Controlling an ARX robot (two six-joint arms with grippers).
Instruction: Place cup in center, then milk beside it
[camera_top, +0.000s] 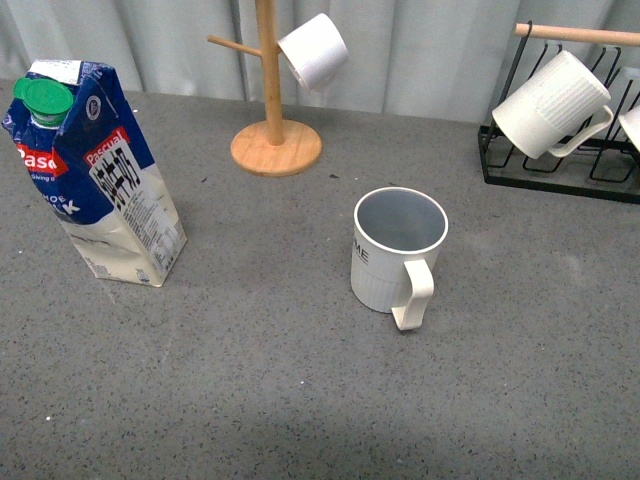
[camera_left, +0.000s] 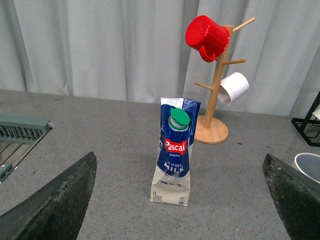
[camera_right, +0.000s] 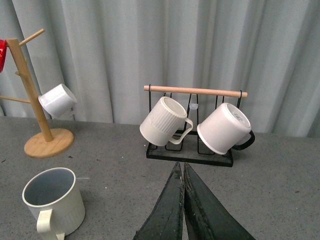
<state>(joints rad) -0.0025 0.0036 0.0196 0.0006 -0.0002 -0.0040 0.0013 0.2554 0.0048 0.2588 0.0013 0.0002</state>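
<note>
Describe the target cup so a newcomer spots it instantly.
On the grey speckled table, look in front of the wooden mug tree, slightly right. The off-white smooth mug stands upright there. It is the only mug not hanging, with grey inside, dark "ME" lettering and chunky squarish handle.

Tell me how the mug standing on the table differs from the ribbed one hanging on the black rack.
Pose: the table mug stands upright, mouth up; the rack mug hangs tilted on the black rack.
Lettering: the table mug has small dark letters below its rim; the rack mug shows none.
Handle: the table mug's is chunky and squarish; the rack mug's is thinner.
Both are off-white, but only the rack mug is ribbed.
</note>
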